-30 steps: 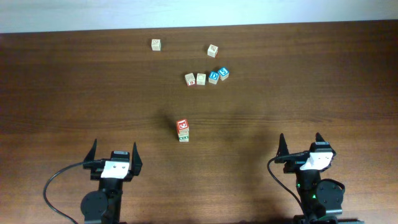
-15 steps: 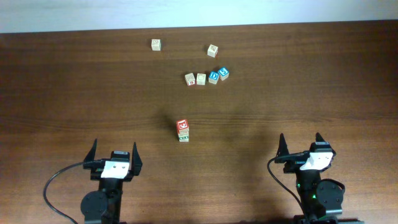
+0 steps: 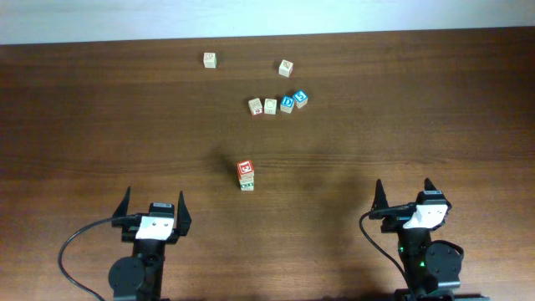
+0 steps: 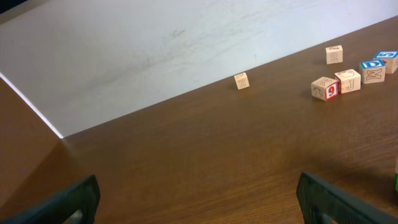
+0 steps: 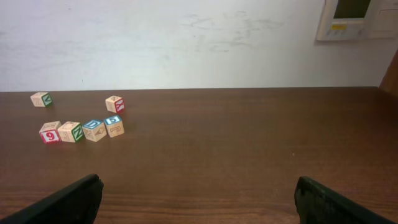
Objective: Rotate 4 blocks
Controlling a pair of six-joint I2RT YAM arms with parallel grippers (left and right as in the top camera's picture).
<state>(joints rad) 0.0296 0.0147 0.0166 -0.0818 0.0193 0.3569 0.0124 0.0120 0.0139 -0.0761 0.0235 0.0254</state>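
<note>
The brown wooden desk (image 3: pixel 92 125) takes up nearly all of my overhead view, with a white wall (image 5: pixel 186 43) beyond its far edge. Both arms sit at the near edge. My left tool (image 3: pixel 154 196) has its fingers spread fully wide with nothing between them. My right tool (image 3: pixel 403 184) is just as wide and also holds nothing.

Ahead of the left tool and off to its right, nearer to it than to the right tool, a red-topped block (image 3: pixel 245 168) touches a green-and-white block (image 3: pixel 247 185). I cannot tell whether the red one sits on top of it or just behind it.

Farther ahead is a close-set row. From the left-tool side it runs: a pale block with a red 9 (image 3: pixel 256 105), a second pale block (image 3: pixel 270 106), a blue D block (image 3: pixel 287 103) and another blue block (image 3: pixel 301 99). Just past the row's right end lies a lone pale block (image 3: pixel 286 68). A far pale block (image 3: pixel 209 59) sits well apart near the back edge, far ahead of the left tool.
</note>
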